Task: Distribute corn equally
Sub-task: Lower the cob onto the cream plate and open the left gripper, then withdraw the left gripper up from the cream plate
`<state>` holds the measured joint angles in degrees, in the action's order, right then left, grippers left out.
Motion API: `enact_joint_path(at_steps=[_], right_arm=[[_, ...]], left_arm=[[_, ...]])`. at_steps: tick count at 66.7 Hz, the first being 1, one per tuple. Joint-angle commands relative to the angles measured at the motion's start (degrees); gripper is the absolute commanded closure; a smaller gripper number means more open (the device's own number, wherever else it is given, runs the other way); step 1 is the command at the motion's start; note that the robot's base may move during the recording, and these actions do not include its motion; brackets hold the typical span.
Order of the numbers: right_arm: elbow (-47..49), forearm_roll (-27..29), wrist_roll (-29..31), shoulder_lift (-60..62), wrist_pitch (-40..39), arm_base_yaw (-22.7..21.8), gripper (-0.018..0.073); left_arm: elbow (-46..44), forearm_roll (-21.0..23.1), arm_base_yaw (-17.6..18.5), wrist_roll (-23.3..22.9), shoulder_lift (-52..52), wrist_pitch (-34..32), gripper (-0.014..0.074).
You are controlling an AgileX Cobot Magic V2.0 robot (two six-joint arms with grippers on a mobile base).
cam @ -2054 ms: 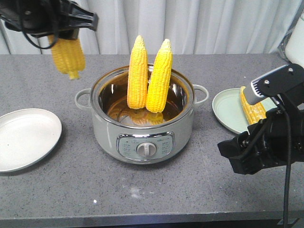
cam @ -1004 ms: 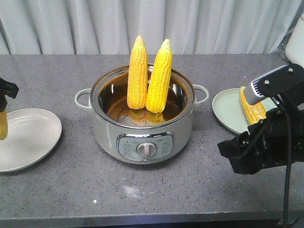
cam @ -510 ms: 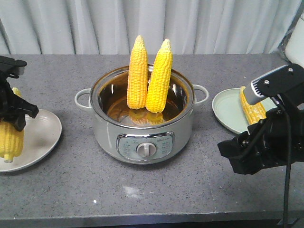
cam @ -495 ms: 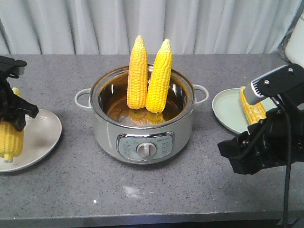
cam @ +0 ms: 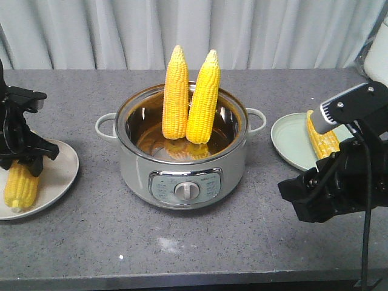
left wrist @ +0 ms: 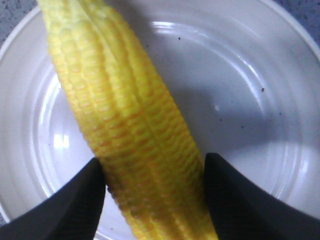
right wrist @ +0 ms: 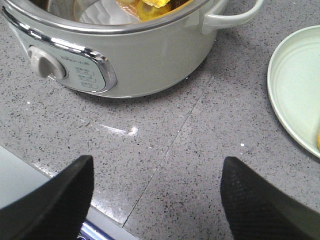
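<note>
- The table (cam: 242,242) carries a cooker (cam: 139,170) in the middle, where either arm can probably reach it.
- A white plate (cam: 60,163) sits on the left and a green plate (cam: 288,142) on the right, one per share.
- Two cobs (cam: 176,91) stand in the cooker, leaning on its wall, pale tips up.
- A third cob (cam: 321,140) lies on the green plate, partly hidden.
- The fourth cob (cam: 21,185) lies flat on the white plate, tapered end toward the table's back edge.
- The left gripper (left wrist: 152,200) clamps its thick end, apparently to set it down.
- The right gripper (right wrist: 157,195) hangs empty, fingers wide apart.
</note>
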<state>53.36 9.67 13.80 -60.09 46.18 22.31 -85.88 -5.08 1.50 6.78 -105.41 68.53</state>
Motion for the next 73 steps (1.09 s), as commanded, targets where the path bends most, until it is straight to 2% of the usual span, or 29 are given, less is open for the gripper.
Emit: enact_joint_path(at_steps=[1, 9, 30, 39, 52, 62, 73], right_arm=[[1.4, 0.3, 0.5, 0.9, -2.8, 0.0, 0.0052], [1.4, 0.3, 0.5, 0.9, -2.8, 0.0, 0.0052], [1.4, 0.3, 0.5, 0.9, -2.8, 0.0, 0.0052], [1.4, 0.3, 0.5, 0.9, -2.8, 0.0, 0.0052], [1.4, 0.3, 0.5, 0.9, -2.8, 0.0, 0.0052], [1.4, 0.3, 0.5, 0.9, -2.8, 0.0, 0.0052], [1.4, 0.3, 0.5, 0.9, -2.8, 0.0, 0.0052]], left_arm=[[-1.5, 0.3, 0.0, -0.5, 2.5, -0.7, 0.0102], [-1.5, 0.1, 0.0, -0.6, 2.6, -0.1, 0.0055], [-1.5, 1.3, 0.0, -0.6, 8.0, 0.5, 0.0052], [-1.5, 5.8, 0.0, 0.4, 12.3, -1.1, 0.0052], [-1.5, 14.2, 0.3, 5.1, 18.6, -1.6, 0.0052], [-1.1, 19.3, 0.3, 6.5, 23.3, -1.6, 0.0052], [5.2, 20.7, 0.3, 7.1, 30.6, -4.8, 0.0052]])
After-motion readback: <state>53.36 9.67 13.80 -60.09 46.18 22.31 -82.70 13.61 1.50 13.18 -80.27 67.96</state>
